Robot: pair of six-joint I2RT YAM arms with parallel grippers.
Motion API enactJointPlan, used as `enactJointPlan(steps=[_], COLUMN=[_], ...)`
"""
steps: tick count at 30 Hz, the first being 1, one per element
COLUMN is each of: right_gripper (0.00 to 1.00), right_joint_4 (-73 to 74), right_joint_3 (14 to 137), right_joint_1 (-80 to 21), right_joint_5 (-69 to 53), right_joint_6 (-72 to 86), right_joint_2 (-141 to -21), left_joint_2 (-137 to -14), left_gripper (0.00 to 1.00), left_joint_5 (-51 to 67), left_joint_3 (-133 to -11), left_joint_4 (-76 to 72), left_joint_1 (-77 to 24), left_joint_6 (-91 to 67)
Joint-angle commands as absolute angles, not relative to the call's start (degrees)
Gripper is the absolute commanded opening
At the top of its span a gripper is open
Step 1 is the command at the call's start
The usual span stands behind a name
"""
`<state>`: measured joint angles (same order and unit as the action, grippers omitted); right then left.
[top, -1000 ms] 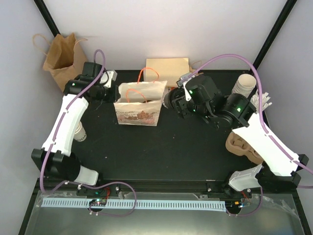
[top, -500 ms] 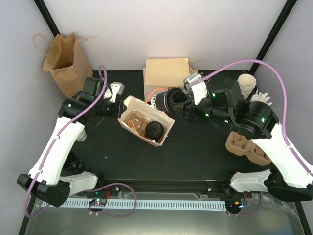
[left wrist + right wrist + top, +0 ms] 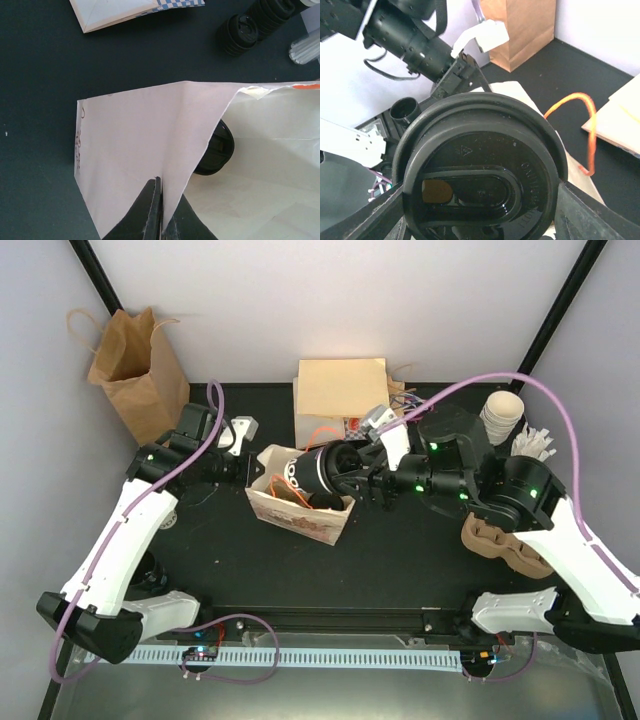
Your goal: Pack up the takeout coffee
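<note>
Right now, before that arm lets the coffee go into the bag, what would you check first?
1. Bag held open: the left gripper pinches the white bag by its edge. Ok.
2. Grip on the drink: the right gripper clamps the takeout coffee, a finger on each side. Ok.
3. Coffee over the bag's mouth, seen from above. Ok.
4. Coffee upright: no, it is tipped sideways.
5. Room inside: a dark round thing sits in the bag. Cannot tell.

brown paper bag (image 3: 125,365) — far left, upright | stacked cups (image 3: 500,415) — far right
</note>
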<state>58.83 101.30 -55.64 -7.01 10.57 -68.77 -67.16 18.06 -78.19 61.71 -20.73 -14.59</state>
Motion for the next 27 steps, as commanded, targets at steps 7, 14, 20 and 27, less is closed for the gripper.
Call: enactJointPlan(steps=[7,14,20,27], right_gripper=[0.6,0.59,0.58,0.57], right_joint_4=[56.72,58.97,60.22,62.85], right_joint_3=[94.58,92.09,90.95,88.49], right_joint_1=[-59.07,-63.9,-67.86,-71.93], right_joint_5=[1.93,8.79,6.78,6.08], right_joint_6=[11.43,11.25,8.82,7.57], right_joint_2=[-70.65,-72.96,-74.07,-76.05], left_joint_2=[-64.15,-58.69,-52.05,-45.91], left_gripper=[0.04,0.06,0.17,0.62], left_joint_5=[19.99,20.54,22.5,17.58], left_joint_3=[-74.93,-68.77,-61.67,-61.19], left_joint_4=[59.35,54.03,48.15,48.95], left_joint_1=[-21.05,-21.09,-21.09,-21.09], left_joint_6=[-17.81,-22.65,-28.06,-26.48])
